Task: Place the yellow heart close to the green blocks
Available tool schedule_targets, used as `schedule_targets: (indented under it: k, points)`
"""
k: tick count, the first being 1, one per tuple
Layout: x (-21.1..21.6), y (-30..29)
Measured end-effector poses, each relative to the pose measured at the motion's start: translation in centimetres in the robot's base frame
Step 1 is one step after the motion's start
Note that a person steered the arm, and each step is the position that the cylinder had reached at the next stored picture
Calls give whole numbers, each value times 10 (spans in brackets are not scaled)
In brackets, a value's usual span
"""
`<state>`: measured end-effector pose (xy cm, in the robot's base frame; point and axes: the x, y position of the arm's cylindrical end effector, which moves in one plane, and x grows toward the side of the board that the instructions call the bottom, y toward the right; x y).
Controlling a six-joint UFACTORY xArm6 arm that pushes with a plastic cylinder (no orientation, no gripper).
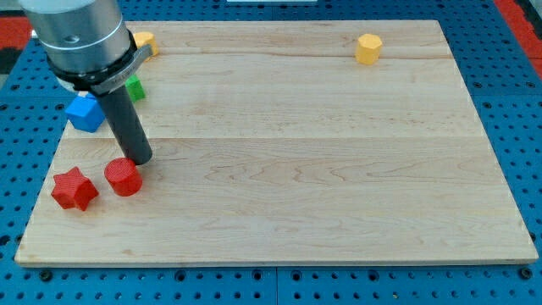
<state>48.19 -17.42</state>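
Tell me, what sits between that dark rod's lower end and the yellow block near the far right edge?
Nothing: in the camera view, only bare wooden board lies between my tip, beside the red cylinder, and the yellow block.

- Wooden board (322, 169) on blue pegboard (517, 102).
- Lying on it: red star (74, 189), red cylinder (123, 177), blue block (85, 112), green block (134, 88), two yellow blocks (368, 48) (144, 40).

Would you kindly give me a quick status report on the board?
My tip touching red cylinder, view's left. Yellow block, shape unclear, half hidden behind arm, top left. Green block just below it, mostly hidden. Nothing visible between them.
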Motion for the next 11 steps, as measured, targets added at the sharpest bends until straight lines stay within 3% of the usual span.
schedule_targets:
  k: [1,2,4,5,6,7,9,10,11]
  points:
    - [9,-8]
    - [-42,14]
    - [-222,48]
    - [-281,26]
    - [-282,-63]
    - [-263,-62]
    - [-222,32]
    - [-239,2]
    - [-229,-21]
